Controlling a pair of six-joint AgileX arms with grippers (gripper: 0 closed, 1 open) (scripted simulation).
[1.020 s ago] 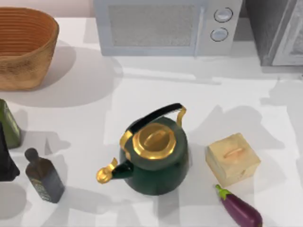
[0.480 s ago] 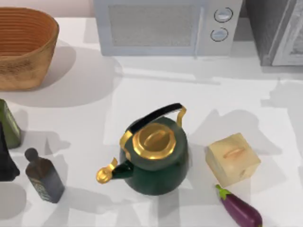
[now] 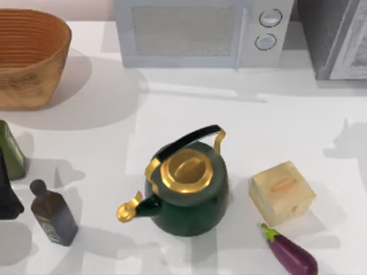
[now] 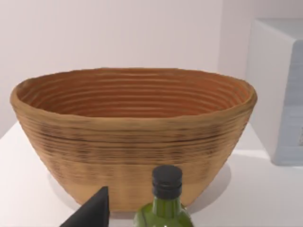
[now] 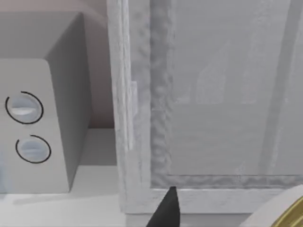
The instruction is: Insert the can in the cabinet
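Nearest you on the table (image 3: 92, 132), an eggplant (image 3: 290, 252) lies right of the kettle (image 3: 186, 189), with a tan box (image 3: 281, 192) just behind it. A dark bottle (image 3: 53, 213) stands well left of the kettle, and a green bottle (image 3: 10, 150) stands farther left at the table's edge. Your left gripper (image 4: 92, 213) hangs beside that green bottle, facing the basket (image 3: 28, 57), which sits far left of and behind the kettle. Behind the kettle stands the microwave (image 3: 200, 31). The cabinet (image 3: 335, 37) is right of and behind the kettle, just beside the microwave, its door panel shut. Your right gripper (image 5: 165, 210) faces that door from close by. A pale rounded edge (image 5: 279, 210) with a golden patch shows beside it; you cannot tell whether this is the can. The jaws of both grippers cannot be made out.
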